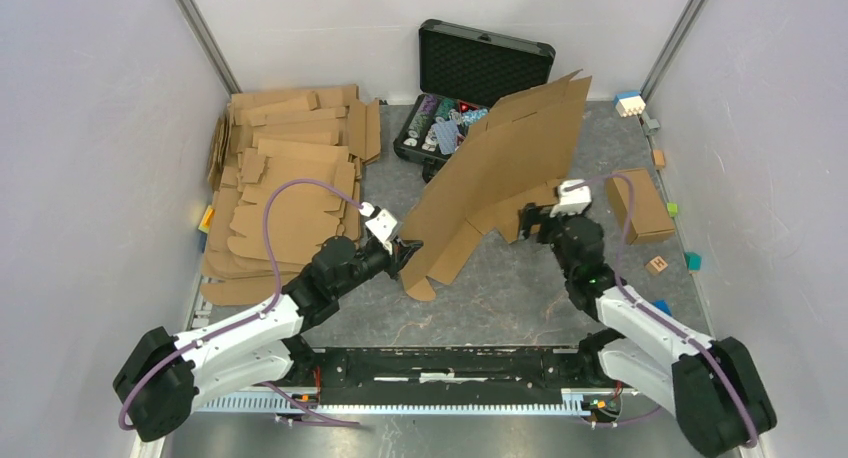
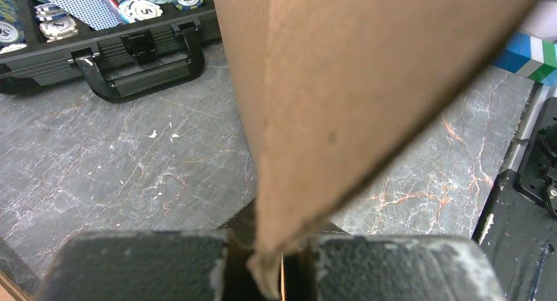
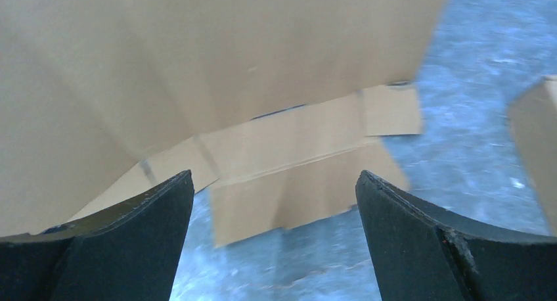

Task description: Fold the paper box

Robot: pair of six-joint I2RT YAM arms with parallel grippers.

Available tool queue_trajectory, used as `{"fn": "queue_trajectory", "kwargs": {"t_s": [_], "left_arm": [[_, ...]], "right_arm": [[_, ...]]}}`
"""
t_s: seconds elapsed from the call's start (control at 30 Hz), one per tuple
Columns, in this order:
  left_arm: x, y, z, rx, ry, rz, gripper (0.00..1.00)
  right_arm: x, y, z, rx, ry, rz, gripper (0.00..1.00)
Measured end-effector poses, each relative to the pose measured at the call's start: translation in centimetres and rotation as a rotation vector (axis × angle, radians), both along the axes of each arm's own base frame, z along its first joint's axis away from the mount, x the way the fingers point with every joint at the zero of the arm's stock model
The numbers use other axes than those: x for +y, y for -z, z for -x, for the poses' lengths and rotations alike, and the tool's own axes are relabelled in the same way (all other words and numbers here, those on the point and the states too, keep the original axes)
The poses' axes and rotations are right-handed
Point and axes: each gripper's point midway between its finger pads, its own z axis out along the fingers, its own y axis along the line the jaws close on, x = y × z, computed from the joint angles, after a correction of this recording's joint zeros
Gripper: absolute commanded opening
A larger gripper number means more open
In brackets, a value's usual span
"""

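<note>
Grey marbled bench is occupied at its middle by the paper box, propped up on edge. Its corner at 8 o'clock is clamped thinly by the left end effector — it could be torn or pulled free. By the right end effector, spread wide and empty at 4 o'clock, the lower flaps could be crumpled — or the box toppled toward the case at 12 o'clock.

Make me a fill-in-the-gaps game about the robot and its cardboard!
The left hand pinches the paper box; the right hand is wide ____.
The case behind the box is coloured ____.
The flat cardboard pile lies on the ____ side of the table.
Missing words: open, black, left.
</note>
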Motion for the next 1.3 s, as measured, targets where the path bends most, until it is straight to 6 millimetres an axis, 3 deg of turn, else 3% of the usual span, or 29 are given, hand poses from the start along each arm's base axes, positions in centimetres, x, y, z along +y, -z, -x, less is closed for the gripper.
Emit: {"fn": "queue_trajectory", "kwargs": {"t_s": [0.1,0.23,0.43,0.57,0.77,0.93,1.07,1.17,1.3], "left_arm": [[0.1,0.0,0.0,0.000,-0.002,0.000,0.08],[0.1,0.0,0.0,0.000,-0.003,-0.001,0.08],[0.1,-0.1,0.2,0.001,0.000,-0.001,0.08],[0.1,-0.2,0.2,0.003,0.002,-0.003,0.08],[-0.4,-0.4,0.0,0.009,0.006,-0.010,0.08],[-0.7,-0.4,-0.2,0.013,0.006,-0.016,0.08],[-0.7,-0.4,-0.2,0.015,0.006,-0.018,0.08],[-0.9,-0.4,-0.4,0.018,0.005,-0.021,0.08],[-1.1,-0.4,-0.6,0.021,0.005,-0.025,0.08]], "right_arm": [[-4.9,-0.9,-2.1,-0.014,0.141,-0.053,0.98],[-7.8,-2.2,-4.6,-0.032,0.191,-0.124,0.98],[-12.4,-5.2,-9.9,-0.175,0.171,-0.316,0.98],[-13.0,-7.0,-12.8,-0.257,0.079,-0.359,0.98],[-12.4,-13.2,-16.3,-0.475,-0.146,-0.349,0.98],[-13.0,-15.4,-18.7,-0.550,-0.230,-0.323,0.98],[-12.6,-14.9,-20.8,-0.542,-0.314,-0.343,0.98],[-12.2,-12.2,-21.8,-0.472,-0.352,-0.386,0.98],[-11.3,-8.7,-21.9,-0.355,-0.390,-0.476,0.89]]}}
